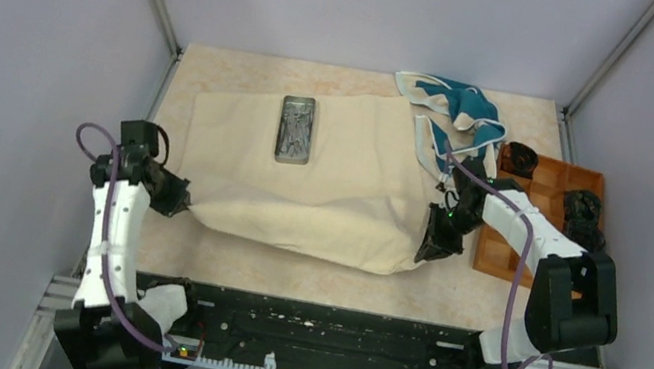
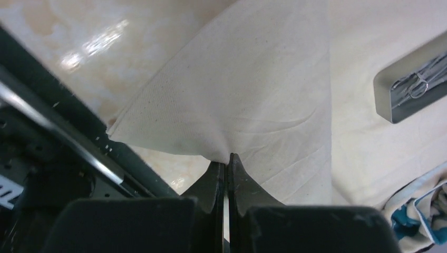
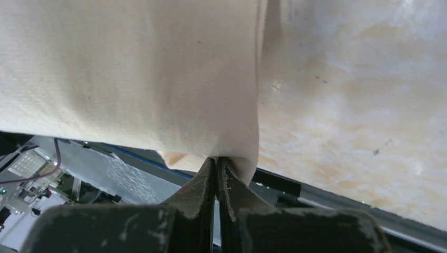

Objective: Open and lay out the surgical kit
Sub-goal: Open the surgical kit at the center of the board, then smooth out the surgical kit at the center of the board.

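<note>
The beige cloth wrap [image 1: 335, 176] lies spread across the table. The small steel tray [image 1: 296, 128] sits near the middle of its far part with silver instruments inside; the tray also shows in the left wrist view [image 2: 411, 79]. My left gripper [image 1: 182, 200] is shut on the cloth's near left corner [image 2: 221, 137], pinching its edge at the fingertips [image 2: 227, 158]. My right gripper [image 1: 425, 248] is shut on the cloth's near right corner [image 3: 200, 105], with the fabric draped over the fingertips [image 3: 217, 161].
Teal-and-white fabric [image 1: 454, 105] lies at the back right, partly on the cloth. An orange-brown compartment tray [image 1: 540, 217] with dark items stands at the right. The black base rail [image 1: 327, 332] runs along the near edge. Grey walls close both sides.
</note>
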### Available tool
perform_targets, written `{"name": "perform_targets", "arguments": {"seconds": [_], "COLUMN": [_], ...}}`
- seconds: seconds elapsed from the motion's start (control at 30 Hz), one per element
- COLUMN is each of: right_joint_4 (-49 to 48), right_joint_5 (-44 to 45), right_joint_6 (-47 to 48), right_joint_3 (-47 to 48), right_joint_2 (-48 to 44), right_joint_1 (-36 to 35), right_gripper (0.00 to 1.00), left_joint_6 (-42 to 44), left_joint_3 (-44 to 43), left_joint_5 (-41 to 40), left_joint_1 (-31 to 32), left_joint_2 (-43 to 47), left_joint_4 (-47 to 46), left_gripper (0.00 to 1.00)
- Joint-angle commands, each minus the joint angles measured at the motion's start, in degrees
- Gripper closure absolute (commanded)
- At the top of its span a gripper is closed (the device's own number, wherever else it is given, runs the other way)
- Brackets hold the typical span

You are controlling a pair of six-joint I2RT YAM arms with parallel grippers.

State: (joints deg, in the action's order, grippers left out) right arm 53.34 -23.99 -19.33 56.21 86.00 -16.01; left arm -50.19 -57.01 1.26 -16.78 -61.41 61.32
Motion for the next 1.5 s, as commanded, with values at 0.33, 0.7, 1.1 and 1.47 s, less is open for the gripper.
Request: {"name": "perform_targets", "arguments": {"seconds": [0.33,0.7,1.1,1.47], "right_joint_4": [13.9,-2.0,-16.7,-12.7], "right_joint_5": [20.0,3.2,7.1,13.0], "right_joint_6": [-3.5,5.1,-3.3,-5.1], "right_joint_3": [4.5,12.7,36.9,57.7], "right_joint_2": [-13.0,-4.3,26.8,45.9], "right_joint_1": [1.0,-2.8,-4.8,-6.2], "right_gripper": [0.49,0.31,0.27,0.30], "left_joint_6": [-9.8,11.4,19.1,16.9], "left_joint_3": [-6.5,-2.1,-8.4,-20.8], "left_joint_5": [-8.4,15.7,10.7,11.6], "left_joint_1": [0.0,0.6,12.6,9.1], "left_joint_2": [23.1,8.5,-22.7,-44.7], "left_joint_4": [19.6,-12.1,-39.2,-42.2], "left_gripper": [0.21,0.03,0.13,0.20]}}
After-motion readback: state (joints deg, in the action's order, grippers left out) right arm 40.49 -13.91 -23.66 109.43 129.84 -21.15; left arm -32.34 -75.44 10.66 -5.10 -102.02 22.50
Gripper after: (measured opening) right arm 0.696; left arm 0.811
